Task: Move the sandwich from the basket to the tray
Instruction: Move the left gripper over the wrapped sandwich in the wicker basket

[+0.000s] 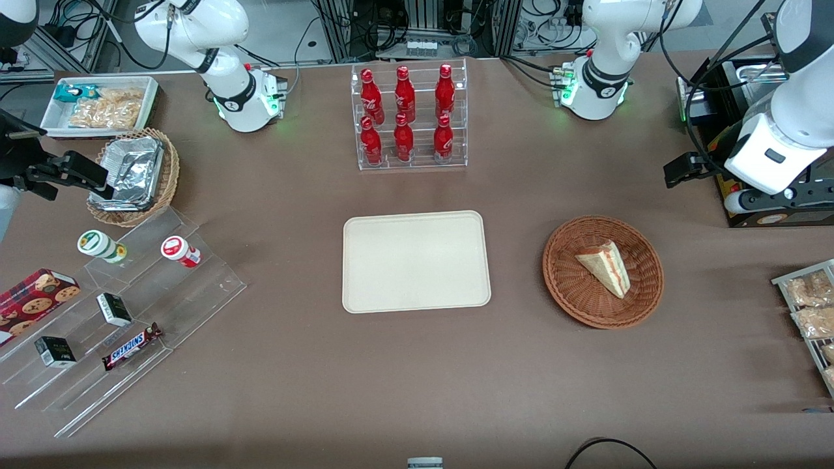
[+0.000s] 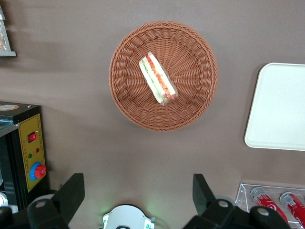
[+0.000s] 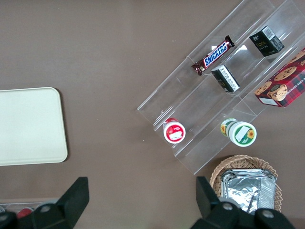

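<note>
The sandwich, a pale wedge with red, white and green layers, lies in the round reddish-brown basket. It also shows in the left wrist view, inside the basket. The cream tray lies bare at the table's middle, beside the basket, and its edge shows in the left wrist view. My left gripper hangs high over the table, farther from the front camera than the basket and toward the working arm's end. In the left wrist view the gripper is open and holds nothing.
A clear rack of red bottles stands farther back than the tray. A black control box and a rack of snack bags sit at the working arm's end. A stepped acrylic shelf and a foil-lined wicker basket sit toward the parked arm's end.
</note>
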Controlling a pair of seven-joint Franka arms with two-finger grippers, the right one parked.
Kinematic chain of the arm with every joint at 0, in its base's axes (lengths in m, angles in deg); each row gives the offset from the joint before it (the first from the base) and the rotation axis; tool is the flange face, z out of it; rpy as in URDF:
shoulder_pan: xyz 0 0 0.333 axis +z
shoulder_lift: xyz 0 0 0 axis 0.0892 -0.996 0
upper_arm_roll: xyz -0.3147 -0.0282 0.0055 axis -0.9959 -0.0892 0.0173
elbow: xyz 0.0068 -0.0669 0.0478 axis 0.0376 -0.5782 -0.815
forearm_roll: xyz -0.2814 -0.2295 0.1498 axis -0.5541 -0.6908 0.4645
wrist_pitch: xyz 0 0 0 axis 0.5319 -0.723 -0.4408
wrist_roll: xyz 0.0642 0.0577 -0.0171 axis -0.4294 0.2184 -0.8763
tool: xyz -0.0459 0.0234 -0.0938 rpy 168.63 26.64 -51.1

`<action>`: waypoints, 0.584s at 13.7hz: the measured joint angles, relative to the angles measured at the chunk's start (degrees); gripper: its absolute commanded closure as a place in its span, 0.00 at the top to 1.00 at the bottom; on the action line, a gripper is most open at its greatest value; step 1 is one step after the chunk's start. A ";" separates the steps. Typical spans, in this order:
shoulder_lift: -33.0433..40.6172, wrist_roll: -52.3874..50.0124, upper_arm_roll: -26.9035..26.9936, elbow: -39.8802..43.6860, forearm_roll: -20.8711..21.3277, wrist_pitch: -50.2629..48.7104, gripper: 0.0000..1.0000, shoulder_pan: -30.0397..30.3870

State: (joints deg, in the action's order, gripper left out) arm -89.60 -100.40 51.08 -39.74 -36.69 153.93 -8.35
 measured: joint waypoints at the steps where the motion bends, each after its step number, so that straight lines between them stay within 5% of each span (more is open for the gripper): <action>1: 0.00 0.00 0.00 0.00 -0.21 0.01 1.00 0.00; 8: -1.57 0.01 -0.02 -1.40 -0.67 0.27 1.00 -0.04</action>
State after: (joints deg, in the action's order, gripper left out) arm -91.17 -100.39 51.06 -41.14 -37.36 154.20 -8.39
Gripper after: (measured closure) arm 0.000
